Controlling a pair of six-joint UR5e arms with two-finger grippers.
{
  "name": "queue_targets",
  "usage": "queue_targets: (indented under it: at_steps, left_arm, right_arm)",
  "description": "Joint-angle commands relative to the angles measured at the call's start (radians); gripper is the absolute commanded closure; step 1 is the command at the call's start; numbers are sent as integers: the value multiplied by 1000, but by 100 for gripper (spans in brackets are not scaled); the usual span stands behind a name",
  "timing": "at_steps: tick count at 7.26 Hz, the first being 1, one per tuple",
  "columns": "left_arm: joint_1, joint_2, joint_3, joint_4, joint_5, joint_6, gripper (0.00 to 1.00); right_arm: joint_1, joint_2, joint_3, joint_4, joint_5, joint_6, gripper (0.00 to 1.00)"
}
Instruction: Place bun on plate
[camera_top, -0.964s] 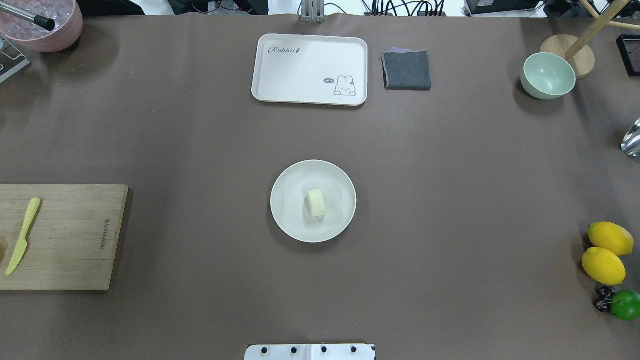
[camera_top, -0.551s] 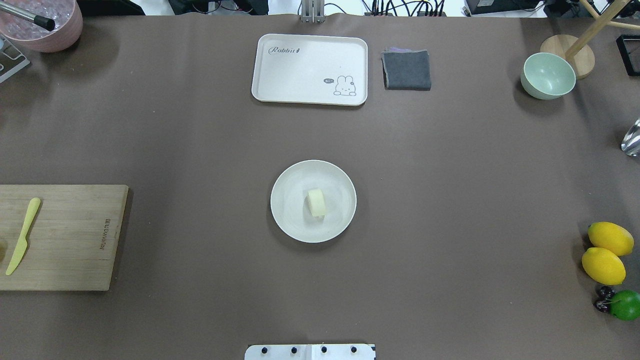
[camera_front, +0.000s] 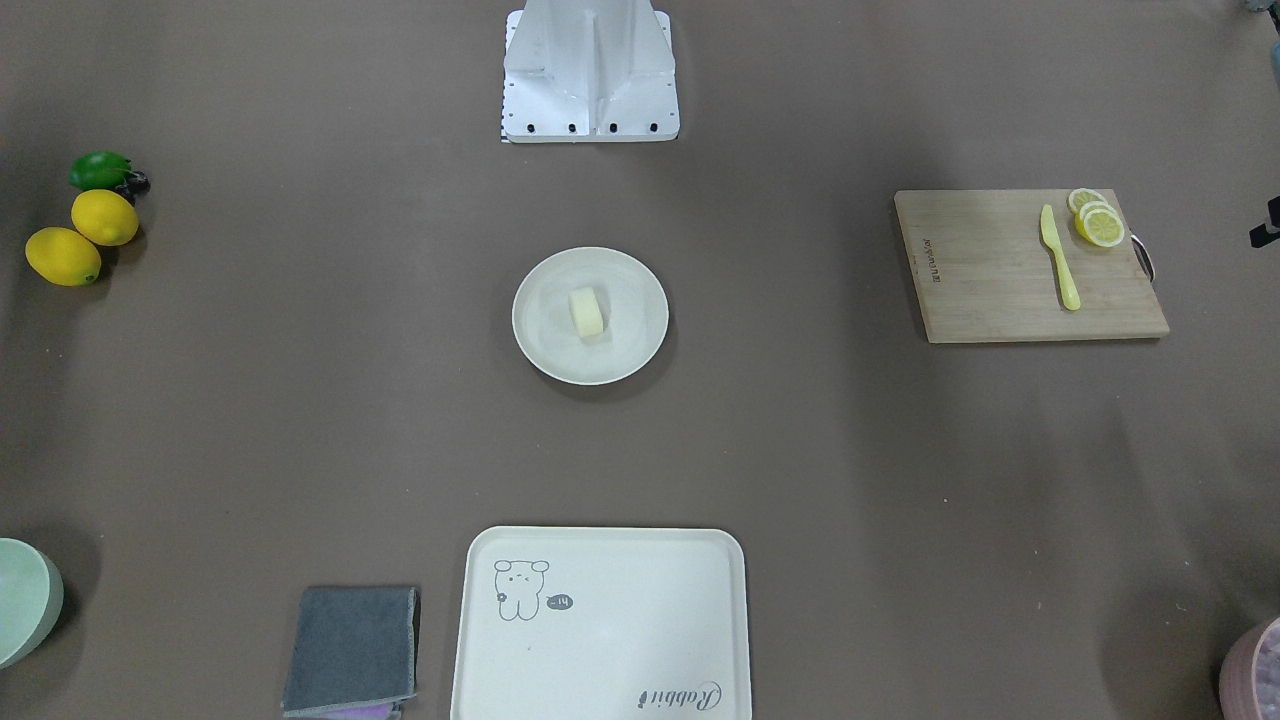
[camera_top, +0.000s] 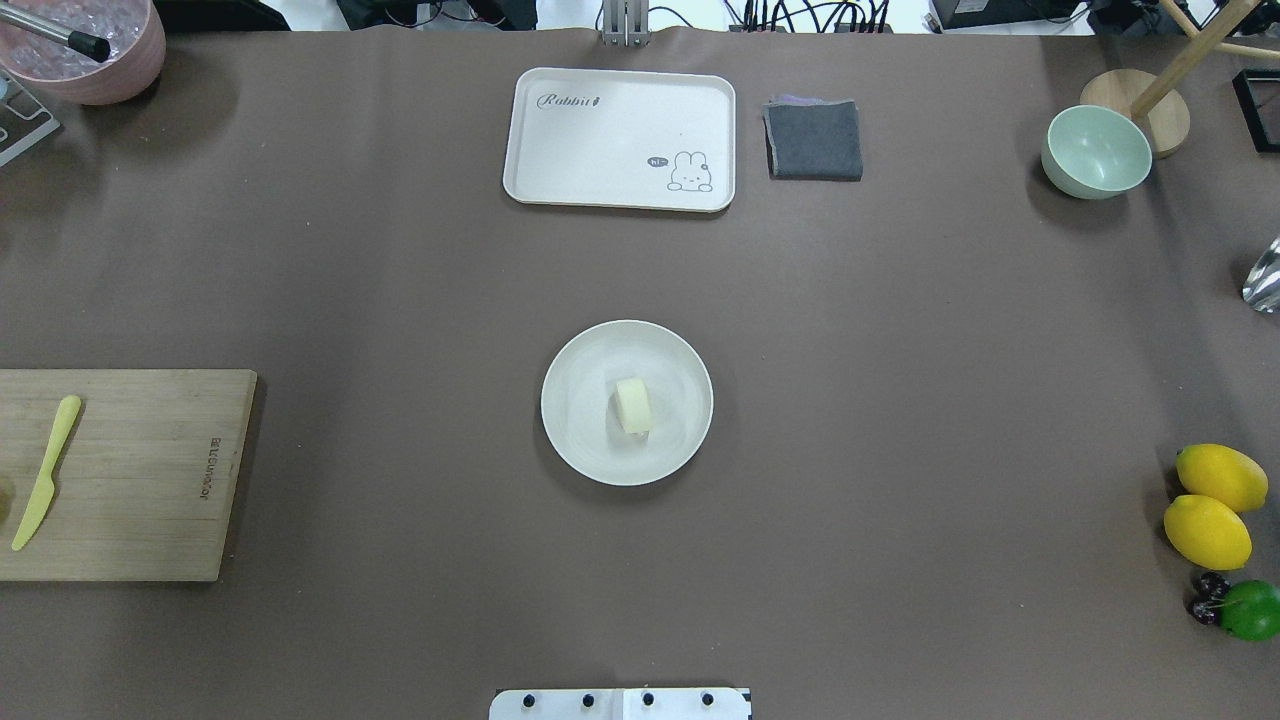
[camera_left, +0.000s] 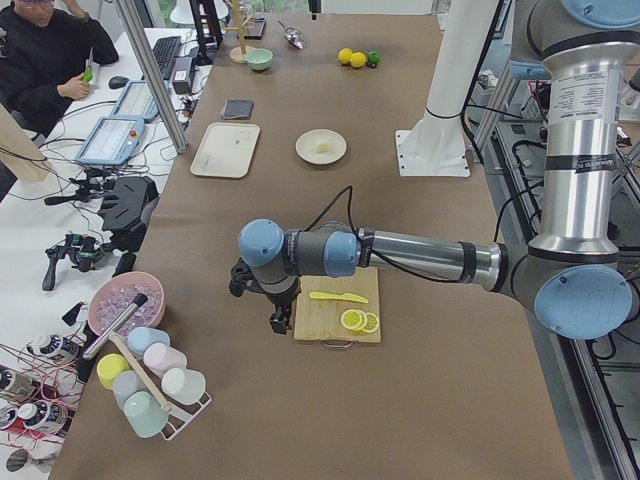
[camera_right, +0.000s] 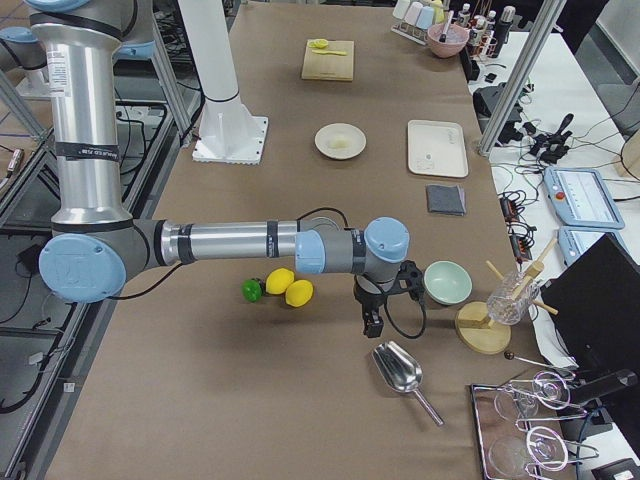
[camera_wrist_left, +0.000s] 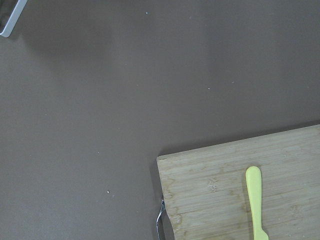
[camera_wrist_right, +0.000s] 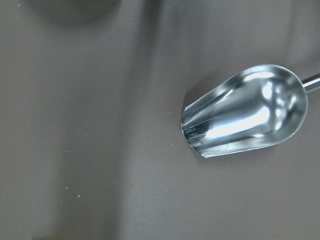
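Cream-white bun (camera_top: 632, 405) lies near the middle of the plate (camera_top: 578, 425), touched by no gripper, the left gripper (camera_left: 281, 320) beside the cutting board (camera_left: 322, 322), the right gripper (camera_right: 371, 323) near the scoop (camera_right: 398, 368); whether they are open, I cannot tell.

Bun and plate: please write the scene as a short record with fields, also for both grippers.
bun: lies on the plate, near its middle
plate: middle of the table
left gripper: by the cutting board end, far from the plate; open or shut unclear
right gripper: near the metal scoop, far from the plate; open or shut unclear
task state: bun appears placed
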Motion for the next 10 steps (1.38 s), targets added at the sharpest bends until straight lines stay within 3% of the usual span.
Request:
queue_targets:
  at_steps: [1,10]
  left_arm:
    - [-1,-4,0,-10,0,-1,2]
    - [-24,-11,-3,-25,0,-1,2]
  right_arm:
    - [7,13,-2,-27,-49,-26,0]
    - [-11,31,-14,-26,-40,-16,0]
